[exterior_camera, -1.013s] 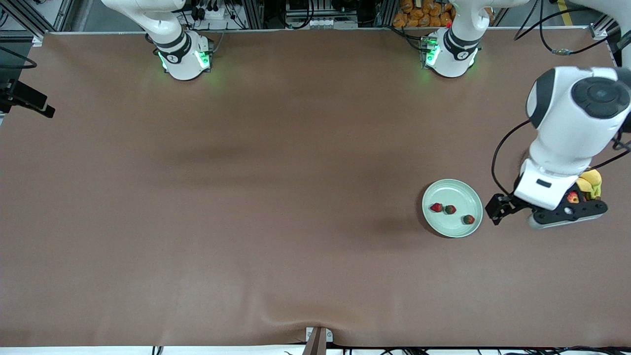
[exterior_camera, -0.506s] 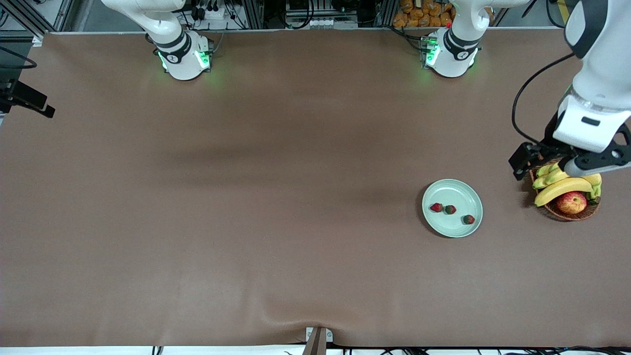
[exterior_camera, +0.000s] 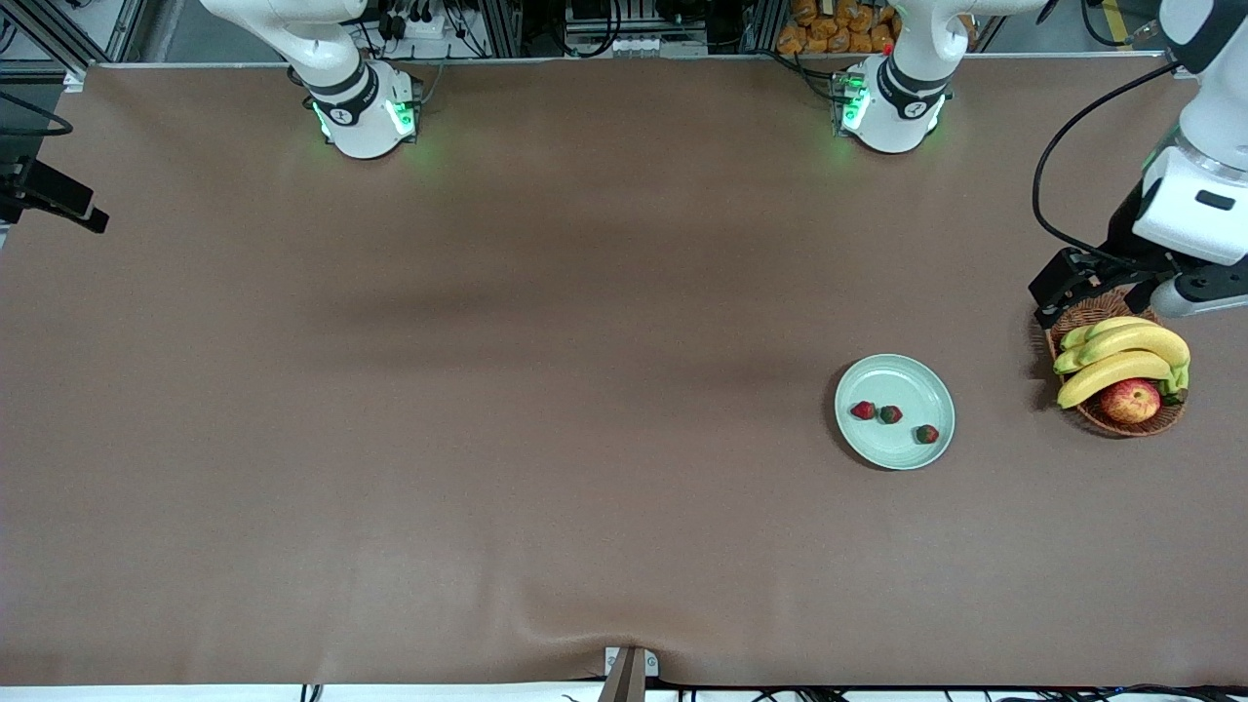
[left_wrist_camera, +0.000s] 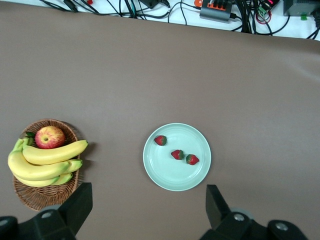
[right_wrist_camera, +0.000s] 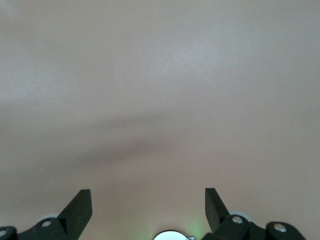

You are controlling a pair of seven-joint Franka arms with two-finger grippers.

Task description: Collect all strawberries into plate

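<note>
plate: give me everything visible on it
The plate is a round, shallow, pale mint-green dish with a raised rim and a glossy, glazed look. It lies flat on the brown table cover, toward the left arm's end, beside the wicker basket but apart from it. Three strawberries rest in it, two close together and one a little apart near the rim. No gripper touches it.

Left gripper (left_wrist_camera: 145, 212) raised high over the bench near the left arm's end, jaws spread wide and empty; right gripper (right_wrist_camera: 147, 210) waits above bare bench, jaws likewise wide apart, nothing held.
</note>
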